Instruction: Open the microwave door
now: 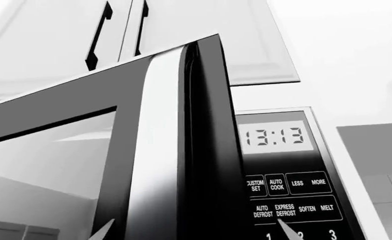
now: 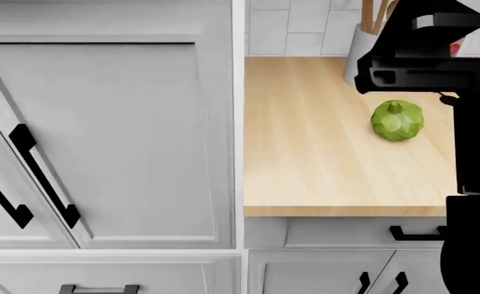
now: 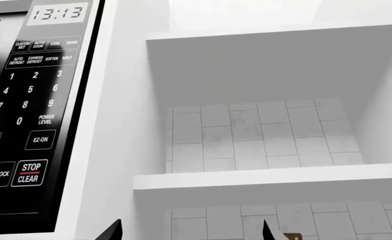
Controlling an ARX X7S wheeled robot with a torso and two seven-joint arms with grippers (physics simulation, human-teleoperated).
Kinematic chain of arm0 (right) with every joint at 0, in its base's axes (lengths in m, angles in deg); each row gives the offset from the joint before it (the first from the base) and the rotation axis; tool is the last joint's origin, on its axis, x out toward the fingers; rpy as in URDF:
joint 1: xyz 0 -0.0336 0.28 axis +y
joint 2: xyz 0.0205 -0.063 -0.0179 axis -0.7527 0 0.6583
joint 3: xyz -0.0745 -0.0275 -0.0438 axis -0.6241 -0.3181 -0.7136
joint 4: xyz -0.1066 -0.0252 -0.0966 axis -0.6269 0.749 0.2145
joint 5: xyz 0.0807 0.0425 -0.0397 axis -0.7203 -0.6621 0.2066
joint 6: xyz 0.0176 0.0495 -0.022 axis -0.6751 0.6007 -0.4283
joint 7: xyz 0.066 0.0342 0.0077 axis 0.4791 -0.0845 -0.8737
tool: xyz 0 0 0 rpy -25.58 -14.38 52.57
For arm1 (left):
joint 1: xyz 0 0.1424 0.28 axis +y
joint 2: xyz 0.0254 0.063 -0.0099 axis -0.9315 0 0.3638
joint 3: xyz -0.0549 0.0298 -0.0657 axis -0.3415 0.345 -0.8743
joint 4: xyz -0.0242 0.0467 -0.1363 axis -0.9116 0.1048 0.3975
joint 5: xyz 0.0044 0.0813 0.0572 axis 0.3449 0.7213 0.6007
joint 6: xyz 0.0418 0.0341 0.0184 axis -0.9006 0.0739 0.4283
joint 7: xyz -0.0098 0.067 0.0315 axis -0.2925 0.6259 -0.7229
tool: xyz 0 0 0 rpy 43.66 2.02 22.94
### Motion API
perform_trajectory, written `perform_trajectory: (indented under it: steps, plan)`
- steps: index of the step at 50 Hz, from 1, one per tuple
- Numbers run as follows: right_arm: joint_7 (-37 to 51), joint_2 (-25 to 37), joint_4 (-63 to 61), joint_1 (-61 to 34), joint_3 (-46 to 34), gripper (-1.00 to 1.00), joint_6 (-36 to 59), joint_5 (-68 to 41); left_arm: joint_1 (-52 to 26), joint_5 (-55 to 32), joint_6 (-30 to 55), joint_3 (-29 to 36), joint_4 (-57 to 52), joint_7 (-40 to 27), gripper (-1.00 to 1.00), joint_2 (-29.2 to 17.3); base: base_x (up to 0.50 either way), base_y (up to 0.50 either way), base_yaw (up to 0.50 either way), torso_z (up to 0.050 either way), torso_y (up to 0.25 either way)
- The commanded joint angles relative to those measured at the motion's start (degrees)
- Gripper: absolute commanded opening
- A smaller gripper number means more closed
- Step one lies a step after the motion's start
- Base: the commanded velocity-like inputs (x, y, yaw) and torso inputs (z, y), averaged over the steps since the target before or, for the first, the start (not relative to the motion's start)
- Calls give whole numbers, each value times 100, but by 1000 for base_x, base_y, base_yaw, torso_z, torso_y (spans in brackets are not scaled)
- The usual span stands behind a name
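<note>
Looking up from my left wrist, I saw the microwave door [image 1: 162,150] swung partly out from the control panel [image 1: 289,175], whose clock [image 1: 276,136] read 13:13. My left fingers [image 1: 286,230] showed only as two tips, spread either side of the door's edge. My right fingers [image 3: 112,231] were spread apart and held nothing, beside the keypad [image 3: 32,100]. On the worktop [image 2: 305,153] sat a green artichoke [image 2: 397,120]
</note>
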Motion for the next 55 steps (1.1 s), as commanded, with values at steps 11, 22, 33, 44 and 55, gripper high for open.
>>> perform_trajectory:
  steps: [11,22,33,44,55]
  plan:
    - [87,46,3,-57,-89,100,-36,-52,-169,40,-535,371,247,375,100,-373,0,0,0,0,0]
    - [120,69,17,-87,-130,100,-60,-78,-298,245,-738,542,432,485,100,-556,0,0,0,0,0]
    - [177,84,11,-157,-178,100,-59,-124,-786,116,-568,547,428,469,100,-433,0,0,0,0,0]
    - [208,132,-2,-123,-158,100,-130,-155,-1366,-166,-261,505,364,398,100,-134,0,0,0,0,0]
    - [241,166,15,-150,-164,100,-166,-212,-1471,-456,-53,478,223,338,100,154,0,0,0,0,0]
